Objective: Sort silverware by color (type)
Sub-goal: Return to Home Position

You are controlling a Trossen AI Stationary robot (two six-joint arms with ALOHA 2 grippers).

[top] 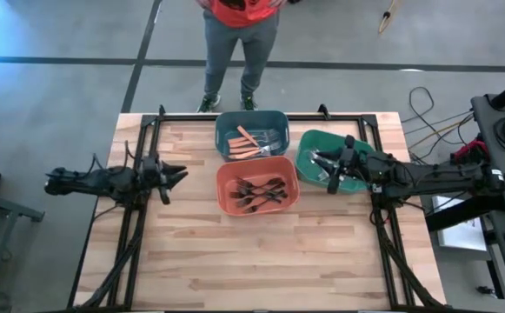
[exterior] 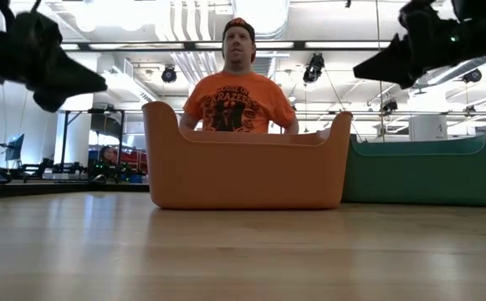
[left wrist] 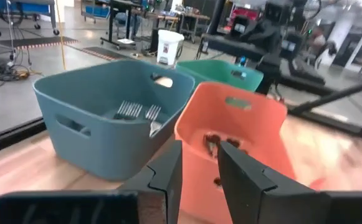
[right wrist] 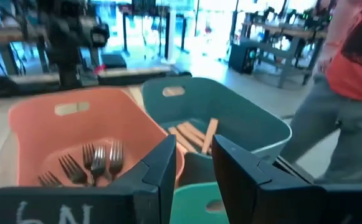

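From above, the left claw [top: 176, 174] hangs over the bare left side of the wooden table [top: 235, 261], well apart from the bins, its fingers slightly parted and empty. The right claw [top: 317, 158] hovers over the green bin [top: 307, 143]. What may be silver pieces [top: 324, 177] lie there, mostly hidden under the arm. The orange-handled forks [top: 252, 139] lie in the teal bin [top: 226, 122]. The black forks [top: 259, 191] lie in the orange-red bin [top: 226, 174], just in front of the teal one. A person [top: 239, 35] stands beyond the table's far edge.

At table height, the orange-red bin stands centre, the green bin just beside it, and both claws are raised above the wood.

The left wrist view shows fork tines in the teal bin. Its fingers are a little apart, gripping nothing.

The right wrist view shows black forks and orange handles in their bins. Its fingers are likewise released and empty.
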